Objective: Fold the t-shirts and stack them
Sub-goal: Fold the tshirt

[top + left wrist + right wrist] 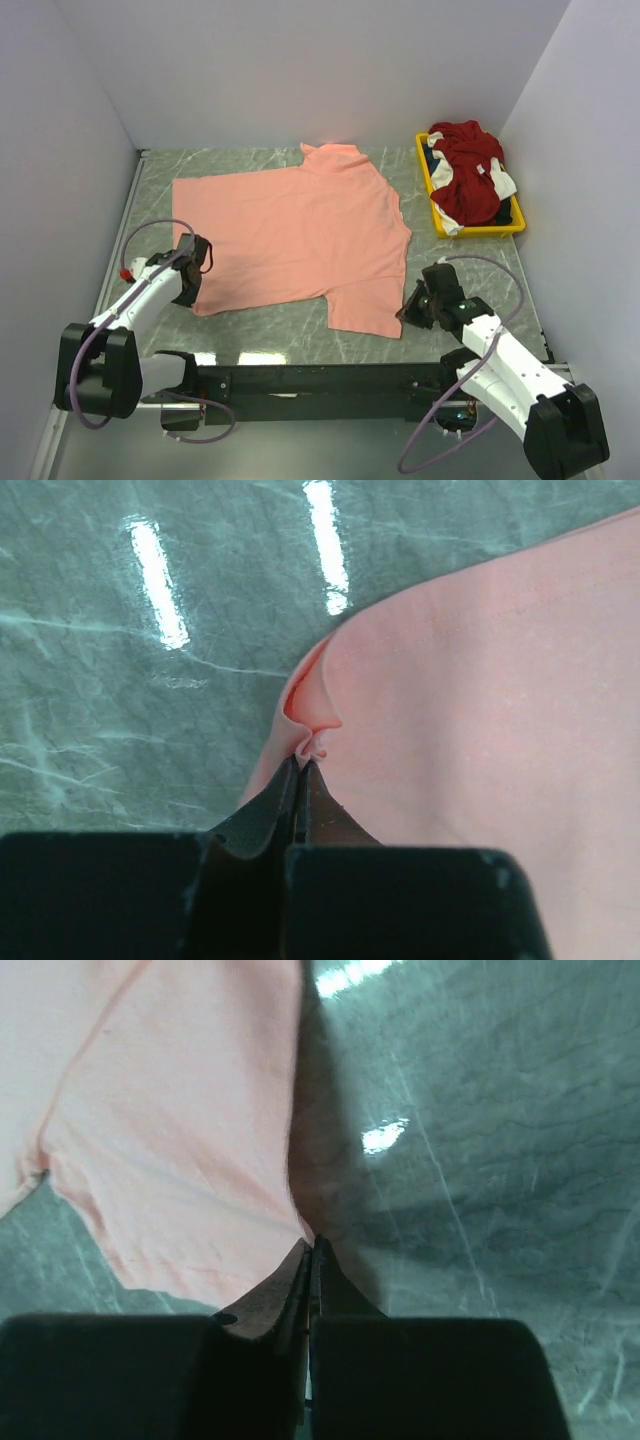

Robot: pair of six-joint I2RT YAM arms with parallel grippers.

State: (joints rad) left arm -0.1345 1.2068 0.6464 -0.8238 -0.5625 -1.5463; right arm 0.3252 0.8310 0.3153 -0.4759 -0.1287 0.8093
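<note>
While shut, grippers (pixel 301 764) (pixel 311 1247) on pink t-shirt (pixel 300 230)

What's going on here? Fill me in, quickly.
A salmon-pink cloth t-shirt lies spread flat on the grey-green marbled table. The left arm has its jaws shut on a pinch of its near left edge; the right arm has its jaws shut on its near right sleeve corner. Nothing is folded yet. A dark red and white shirt sits heaped in the yellow plastic tray at far right.
</note>
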